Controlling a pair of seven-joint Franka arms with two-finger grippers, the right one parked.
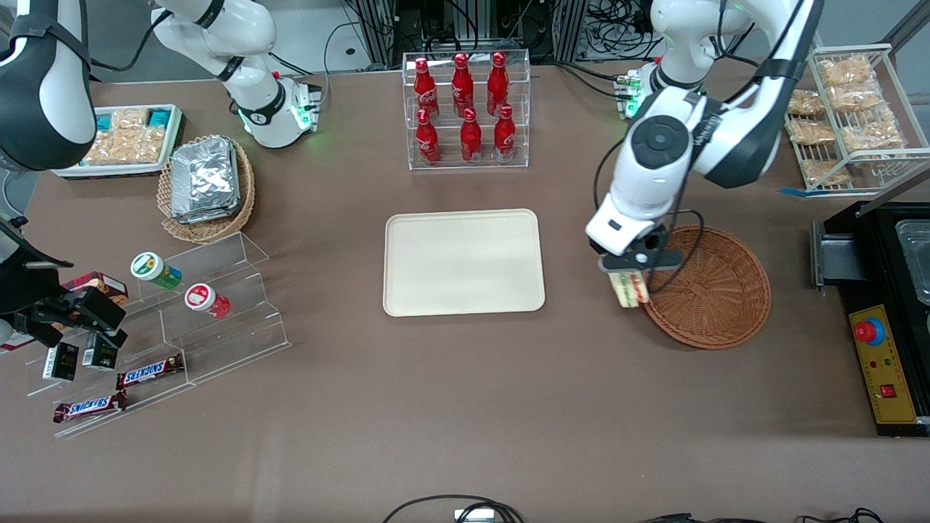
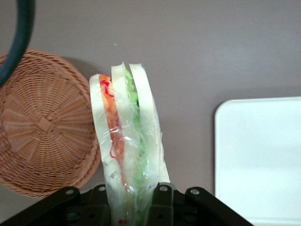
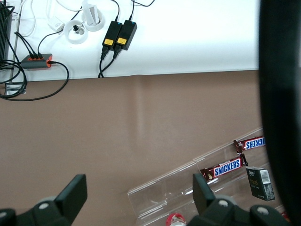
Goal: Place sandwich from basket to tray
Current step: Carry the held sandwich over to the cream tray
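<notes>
Front view: left arm's black gripper (image 1: 629, 278) clamped on one clear-wrapped triangular sandwich (image 1: 631, 290), lifted just past the rim of the one round reddish-brown wicker basket (image 1: 716, 290), between it and the one flat cream rectangular tray (image 1: 463, 262). Left wrist view: three bread slices counted, orange and green filling (image 2: 126, 141); basket (image 2: 42, 125) bare inside.

The front view looks steeply down on the whole tabletop (image 1: 465, 407) from high up. The left wrist view looks down at close range past the end effector (image 2: 134, 207) holding the sandwich (image 2: 127, 141). Both share the basket (image 1: 716, 290) and tray (image 1: 463, 263). The right wrist view faces the tabletop edge near the Snickers bars (image 3: 223, 168).
</notes>
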